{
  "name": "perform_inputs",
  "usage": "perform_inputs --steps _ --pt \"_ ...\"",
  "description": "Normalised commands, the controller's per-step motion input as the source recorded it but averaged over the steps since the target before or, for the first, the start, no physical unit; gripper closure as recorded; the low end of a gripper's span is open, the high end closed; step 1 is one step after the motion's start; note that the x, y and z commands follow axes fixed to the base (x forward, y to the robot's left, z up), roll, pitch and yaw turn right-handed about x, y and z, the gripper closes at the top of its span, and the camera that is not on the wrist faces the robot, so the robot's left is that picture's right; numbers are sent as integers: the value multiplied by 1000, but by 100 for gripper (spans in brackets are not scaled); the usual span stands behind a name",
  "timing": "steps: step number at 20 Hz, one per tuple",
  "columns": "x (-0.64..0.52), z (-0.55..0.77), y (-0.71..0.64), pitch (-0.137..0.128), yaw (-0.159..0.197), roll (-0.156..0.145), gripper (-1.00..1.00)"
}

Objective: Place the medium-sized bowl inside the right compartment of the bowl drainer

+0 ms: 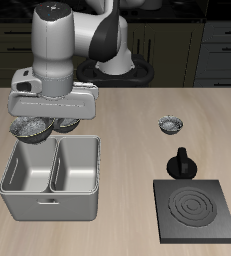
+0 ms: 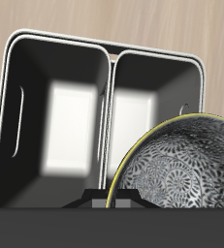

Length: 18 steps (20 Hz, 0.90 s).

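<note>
My gripper [image 1: 44,121] is shut on the rim of the medium-sized bowl [image 1: 31,129], a grey bowl with a speckled shiny inside. It holds the bowl tilted in the air above the back edge of the bowl drainer [image 1: 49,205]. In the wrist view the bowl [image 2: 179,172] fills the space close to my gripper [image 2: 113,200], and the bowl drainer [image 2: 110,97] lies below with both deep wells showing and nothing in them. In the exterior view the bowl hangs over the back of the well farther from the black plate.
Another grey bowl [image 1: 66,125] sits on the table just behind the drainer, under my arm. The smallest grey bowl [image 1: 171,124] stands farther off on the table. A black knobbed object [image 1: 180,163] stands beside a flat black square plate [image 1: 197,210] near the front edge.
</note>
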Motion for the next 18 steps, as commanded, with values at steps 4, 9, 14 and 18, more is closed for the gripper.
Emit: perform_inputs --steps 4,9,14,18 --pt "46 -220 237 17 -30 34 100" --pt "29 -190 74 22 -35 0 100" --pt "16 -286 -281 42 -21 -89 -100" --pt "-69 -100 -46 15 -5 -12 -100"
